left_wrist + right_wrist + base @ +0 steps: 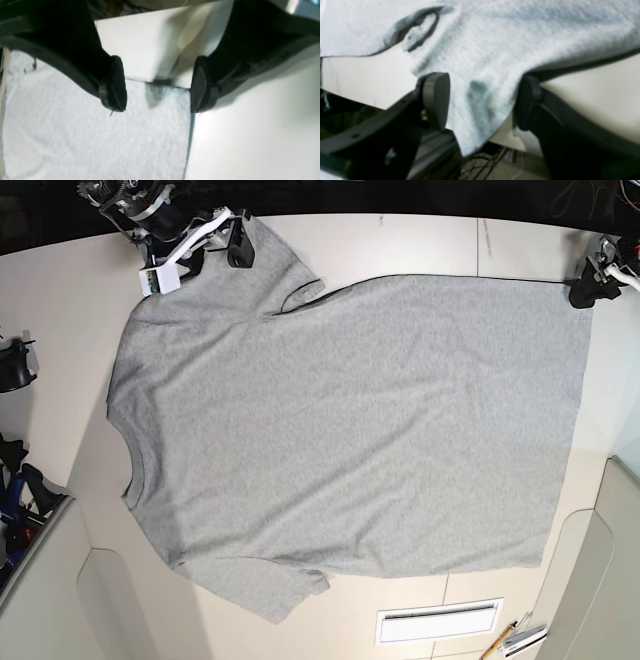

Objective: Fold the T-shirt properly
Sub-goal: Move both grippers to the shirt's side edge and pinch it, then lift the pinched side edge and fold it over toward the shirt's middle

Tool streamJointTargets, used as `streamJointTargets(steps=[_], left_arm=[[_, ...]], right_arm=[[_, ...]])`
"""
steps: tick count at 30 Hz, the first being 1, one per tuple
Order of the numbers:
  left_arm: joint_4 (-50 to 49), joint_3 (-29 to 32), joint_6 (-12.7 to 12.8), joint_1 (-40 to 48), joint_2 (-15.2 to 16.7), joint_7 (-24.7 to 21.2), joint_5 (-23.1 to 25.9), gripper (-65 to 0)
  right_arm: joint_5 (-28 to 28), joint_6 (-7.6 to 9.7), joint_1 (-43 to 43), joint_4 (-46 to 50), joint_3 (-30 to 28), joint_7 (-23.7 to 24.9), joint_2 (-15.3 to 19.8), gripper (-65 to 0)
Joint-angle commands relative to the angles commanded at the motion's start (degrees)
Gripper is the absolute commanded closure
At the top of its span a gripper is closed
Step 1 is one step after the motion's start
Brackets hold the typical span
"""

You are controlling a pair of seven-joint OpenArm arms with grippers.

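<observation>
The light grey T-shirt [350, 420] lies spread flat on the white table [60, 300], plain side up, with its crew neck [130, 462] at the left and its hem at the right. No letters show. My right gripper [237, 242] is open at the far sleeve. In the right wrist view the gripper [481, 101] has its jaws on either side of the sleeve fabric [480, 115], which hangs past the table edge. My left gripper [588, 286] is open at the far hem corner. In the left wrist view the gripper [157, 85] hovers over that corner of the shirt [100, 140].
A white slotted plate [440, 621] and some pencils [515, 641] lie at the table's near edge. Black gear [15, 366] stands at the left side. Cables [490, 160] hang below the far table edge.
</observation>
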Motion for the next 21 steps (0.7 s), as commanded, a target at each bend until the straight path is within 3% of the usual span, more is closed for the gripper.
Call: streamJointTargets(steps=[6, 8, 11, 12, 14, 17, 21], left_arm=[[0.0, 1.1, 0.0, -0.2, 0.0, -2.1, 0.1, -41.5], [0.0, 1.1, 0.0, -0.2, 0.0, -3.8, 0.0, -28.9], [0.0, 1.1, 0.0, -0.2, 0.0, -6.6, 0.1, -1.3], [0.0, 1.1, 0.0, -0.2, 0.0, -7.6, 0.1, 0.0], [0.0, 1.1, 0.0, -0.2, 0.0, -9.6, 0.2, 0.0], [0.0, 1.1, 0.0, -0.2, 0.0, -9.9, 0.2, 0.0], [0.1, 0.4, 0.0, -0.2, 0.0, -9.0, 0.3, 0.0]], right_arm=[[0.0, -0.02, 1.1, 0.0, 0.0, 0.7, -1.0, -39.7], [-0.5, -0.04, 1.1, 0.0, 0.0, 1.0, -1.0, -33.8], [-3.2, -0.20, 1.1, 0.0, 0.0, 3.3, -1.0, -8.8], [-4.8, -0.20, 1.1, 0.0, 0.0, 4.2, -1.0, 0.0], [-7.9, 0.11, 1.6, 0.0, 0.0, 4.1, -1.0, 0.0], [-9.0, 1.97, 1.9, 0.1, 0.0, 3.8, -1.0, 0.0], [-8.6, 1.97, 1.8, 0.4, 0.0, 1.9, -1.0, 0.0]])
